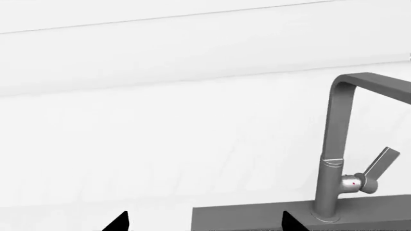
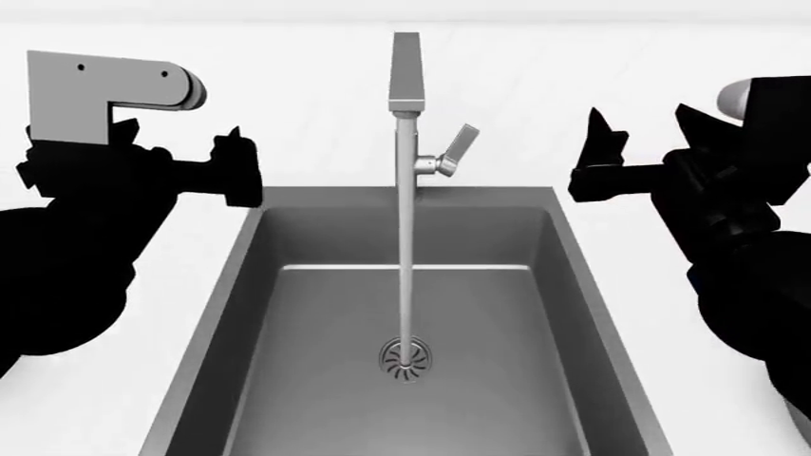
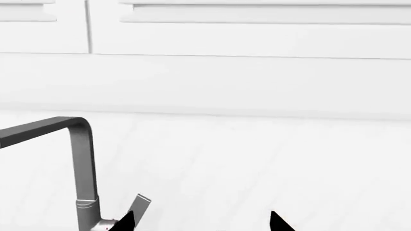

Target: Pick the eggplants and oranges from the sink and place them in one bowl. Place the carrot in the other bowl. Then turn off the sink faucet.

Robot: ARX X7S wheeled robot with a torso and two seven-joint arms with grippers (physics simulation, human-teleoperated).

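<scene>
Head view: hands (image 2: pixel 235 167) (image 2: pixel 595 161) flank the sink (image 2: pixel 228 313).

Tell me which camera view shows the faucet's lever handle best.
The left wrist view: the lever handle shows whole and large, angled up from the faucet. The head view shows it whole but smaller. The right wrist view catches only its tip at the frame's edge.

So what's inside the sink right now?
Only the round drain on the floor of the sink, with water running onto it from the faucet. No vegetables or fruit show. The near end of the basin is cut off by the head view.
</scene>
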